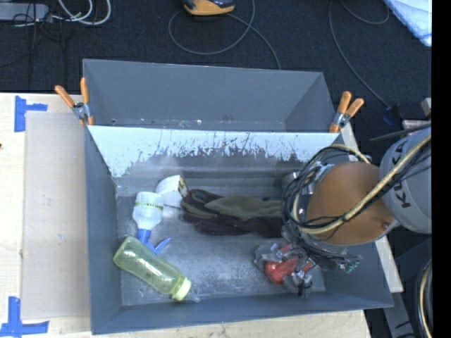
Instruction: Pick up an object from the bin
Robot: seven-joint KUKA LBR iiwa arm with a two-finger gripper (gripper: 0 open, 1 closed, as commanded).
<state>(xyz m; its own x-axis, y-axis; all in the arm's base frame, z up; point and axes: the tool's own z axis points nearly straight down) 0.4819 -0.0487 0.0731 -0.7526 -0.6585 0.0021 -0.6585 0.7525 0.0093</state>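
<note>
Grey metal bin [204,101], floor scuffed and speckled. Gripper [290,263] low in the near right corner, right at a small, glossy, lumpy red thing [275,272]; apart or clamped, cannot tell. Crumpled olive-dark fabric glove [232,213] just behind. Translucent yellow-green plastic bottle [150,267] lying near left. White rounded bottle [148,212] beside the glove.
</note>
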